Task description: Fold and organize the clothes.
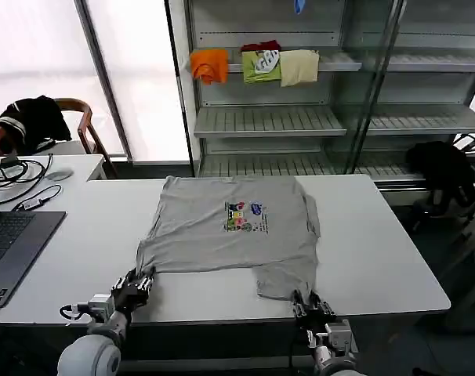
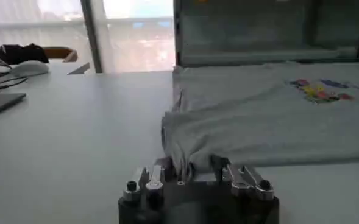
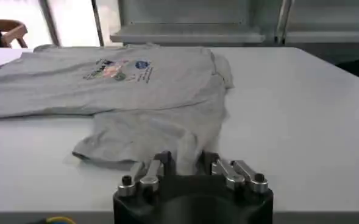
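Head view: left end effector pinches grey t-shirt hem corner, right end effector its sleeve; lift evenly, fold toward far side edge.

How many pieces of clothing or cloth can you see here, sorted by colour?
Grey: 1, the grey shirt on the table
Orange: 1, the orange cloth on the shelf
Green: 1, the green cloth
Cream: 1, the cream cloth
Black: 2, the black garment on the chair and the black garment at the right
Red: 1, the red cloth on the shelf
Total: 7
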You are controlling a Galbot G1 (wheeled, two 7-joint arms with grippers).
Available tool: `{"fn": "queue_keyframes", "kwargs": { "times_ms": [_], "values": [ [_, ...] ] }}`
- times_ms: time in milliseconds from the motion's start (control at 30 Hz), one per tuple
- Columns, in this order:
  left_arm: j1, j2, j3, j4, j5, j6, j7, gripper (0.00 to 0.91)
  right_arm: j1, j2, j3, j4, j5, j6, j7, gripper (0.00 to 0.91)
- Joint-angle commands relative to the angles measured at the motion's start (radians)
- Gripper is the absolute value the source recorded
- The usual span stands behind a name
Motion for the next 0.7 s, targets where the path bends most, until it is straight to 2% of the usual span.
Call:
{"fn": "queue_keyframes", "kwargs": {
  "times_ms": [33,433,700],
  "values": [
    [0.005,-0.001,0.001,0.006,0.001,0.004,0.0,0.02,0.005,0.007,0.002,-0.002,0.005,-0.005,0.005,0.0],
    [-0.005,-0.011,-0.003,0.002,0.001,-0.019,-0.008,0.02,-0.017,-0.014,0.013,0.019,-0.001,0.025,-0.021,0.0],
    [0.02,-0.025,-0.009,-0.102,0.011,-0.058,-0.016,0.02,-0.024,-0.02,0.058,0.09,-0.019,0.052,-0.052,0.0]
  ]
}}
